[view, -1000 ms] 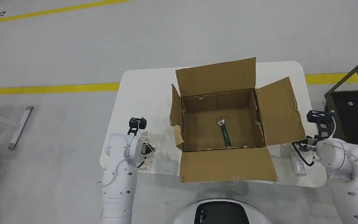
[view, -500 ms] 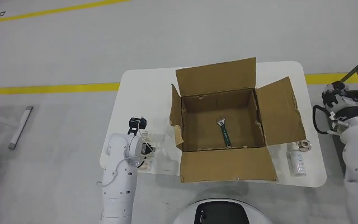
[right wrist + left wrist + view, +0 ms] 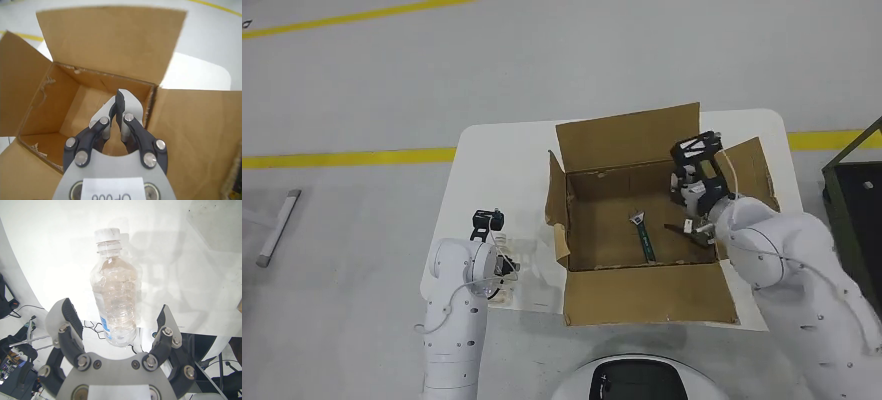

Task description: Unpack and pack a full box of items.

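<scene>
The right gripper [image 3: 117,102] has its fingers pressed together with nothing between them, above the open box [image 3: 37,106] near one inner corner. Below them, toward the middle of the box floor, lies the wrench [image 3: 642,237]. The left gripper [image 3: 115,303] has its fingers wide apart, and a plastic bottle [image 3: 115,291] rests on the table [image 3: 170,256] in line with their gap. Unpacking seems almost done. Next, the right fingers must open and go down to the wrench.

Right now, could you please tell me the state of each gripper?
Left gripper: open, bottle between its jaws, untouched.
Right gripper: shut, empty, above the box.
</scene>
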Motion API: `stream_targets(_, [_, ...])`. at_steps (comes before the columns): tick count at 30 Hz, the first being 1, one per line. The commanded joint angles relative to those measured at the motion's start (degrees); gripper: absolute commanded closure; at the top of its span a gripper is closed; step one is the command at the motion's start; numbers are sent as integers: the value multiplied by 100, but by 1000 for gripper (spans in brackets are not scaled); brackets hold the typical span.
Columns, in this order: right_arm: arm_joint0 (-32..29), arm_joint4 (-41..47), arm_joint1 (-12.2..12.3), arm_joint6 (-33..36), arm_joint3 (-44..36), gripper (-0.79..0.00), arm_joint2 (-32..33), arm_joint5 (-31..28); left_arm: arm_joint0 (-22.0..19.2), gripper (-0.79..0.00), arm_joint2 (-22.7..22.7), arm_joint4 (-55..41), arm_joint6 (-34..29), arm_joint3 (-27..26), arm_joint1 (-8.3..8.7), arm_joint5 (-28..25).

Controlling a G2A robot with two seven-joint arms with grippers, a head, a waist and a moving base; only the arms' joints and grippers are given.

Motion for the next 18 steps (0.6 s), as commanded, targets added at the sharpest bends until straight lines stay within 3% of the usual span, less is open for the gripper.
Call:
stream_targets(1, [220, -301, -43, 171, 371, 0, -421, 167, 0, -785, 0, 0, 0, 0, 0, 0])
stream_targets(7, [540, -640, -181, 380, 1186, 0, -1137, 618, 0, -785, 0, 0, 0, 0, 0, 0])
stream_targets(18, [568, -663, -191, 369, 1246, 0, -1175, 632, 0, -785, 0, 0, 0, 0, 0, 0])
